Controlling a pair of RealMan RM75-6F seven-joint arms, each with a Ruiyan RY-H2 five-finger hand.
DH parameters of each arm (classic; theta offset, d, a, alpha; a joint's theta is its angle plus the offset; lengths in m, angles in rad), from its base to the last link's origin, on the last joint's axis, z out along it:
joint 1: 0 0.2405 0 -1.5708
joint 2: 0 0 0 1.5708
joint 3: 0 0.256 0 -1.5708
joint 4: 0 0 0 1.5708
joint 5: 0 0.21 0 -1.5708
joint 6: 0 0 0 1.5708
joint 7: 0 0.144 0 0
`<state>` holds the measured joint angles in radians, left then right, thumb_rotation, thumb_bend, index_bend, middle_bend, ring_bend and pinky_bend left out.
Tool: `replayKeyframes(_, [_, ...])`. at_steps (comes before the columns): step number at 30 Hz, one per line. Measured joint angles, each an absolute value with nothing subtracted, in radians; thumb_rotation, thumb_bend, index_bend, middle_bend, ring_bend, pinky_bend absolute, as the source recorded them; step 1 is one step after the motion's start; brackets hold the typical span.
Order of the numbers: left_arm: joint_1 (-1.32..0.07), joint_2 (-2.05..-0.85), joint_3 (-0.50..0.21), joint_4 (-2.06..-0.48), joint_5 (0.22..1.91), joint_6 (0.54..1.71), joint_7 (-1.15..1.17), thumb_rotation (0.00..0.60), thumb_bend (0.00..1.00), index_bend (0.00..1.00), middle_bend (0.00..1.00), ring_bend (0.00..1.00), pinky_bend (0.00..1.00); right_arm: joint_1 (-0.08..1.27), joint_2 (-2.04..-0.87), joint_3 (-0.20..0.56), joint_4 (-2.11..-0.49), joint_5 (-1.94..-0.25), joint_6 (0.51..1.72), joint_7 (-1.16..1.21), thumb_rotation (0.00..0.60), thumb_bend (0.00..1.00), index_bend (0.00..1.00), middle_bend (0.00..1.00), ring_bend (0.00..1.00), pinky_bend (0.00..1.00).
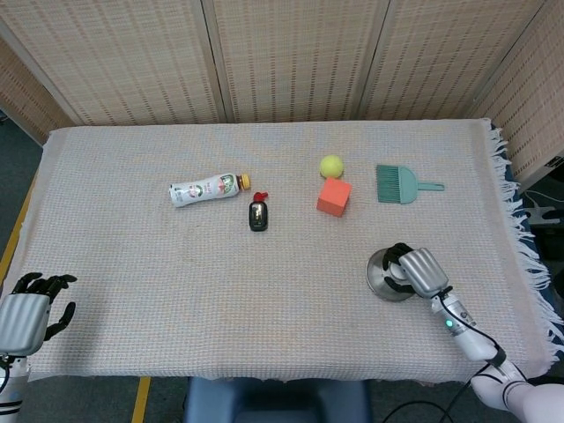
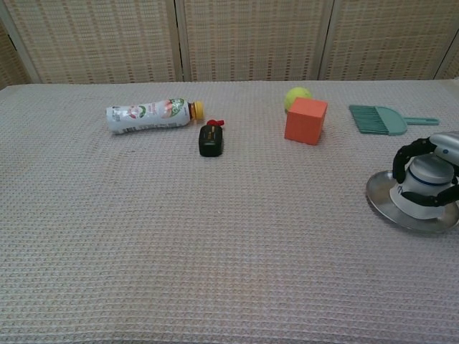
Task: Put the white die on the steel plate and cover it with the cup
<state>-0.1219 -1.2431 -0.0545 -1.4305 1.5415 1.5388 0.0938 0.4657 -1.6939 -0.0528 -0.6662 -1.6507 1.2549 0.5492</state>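
A steel plate (image 2: 380, 204) lies near the table's right front, also seen in the head view (image 1: 377, 273). A white cup with a blue ring (image 2: 424, 179) stands upside down on it. My right hand (image 2: 443, 147) (image 1: 419, 271) grips the cup from the right, dark fingers wrapped around its sides. No white die shows in either view; whatever is under the cup is hidden. My left hand (image 1: 25, 315) hangs off the table's front left corner, fingers apart and holding nothing.
A lying drink bottle (image 1: 204, 189), a small black item with a red cap (image 1: 257, 214), an orange cube (image 1: 334, 196), a yellow-green ball (image 1: 331, 165) and a green brush (image 1: 401, 185) sit across the back half. The cloth's fringed right edge (image 1: 520, 229) is well away from the plate.
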Motion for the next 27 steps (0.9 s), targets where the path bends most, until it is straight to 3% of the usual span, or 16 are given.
replayKeyframes(7, [-0.122,-1.242,-0.055,-1.432,1.541,1.540,0.094,0.600,0.37,0.34,0.42,0.42,0.24,0.472,-1.653,-0.064,-0.763,-1.654,1.236,0.665,0.600,0.23,0.53,0.42,0.31,0.64])
replayKeyframes(18, [-0.122,-1.243,-0.054,-1.431,1.543,1.538,0.097,0.600,0.37,0.34,0.42,0.42,0.24,0.461,-1.728,-0.045,-0.560,-1.646,1.289,0.440,0.600,0.23,0.53,0.42,0.31,0.64])
replayKeyframes(27, [-0.121,-1.242,-0.054,-1.433,1.544,1.541,0.097,0.600,0.37,0.34,0.42,0.42,0.24,0.464,-1.694,-0.060,-0.654,-1.648,1.262,0.657,0.600,0.23,0.53,0.42,0.31,0.64])
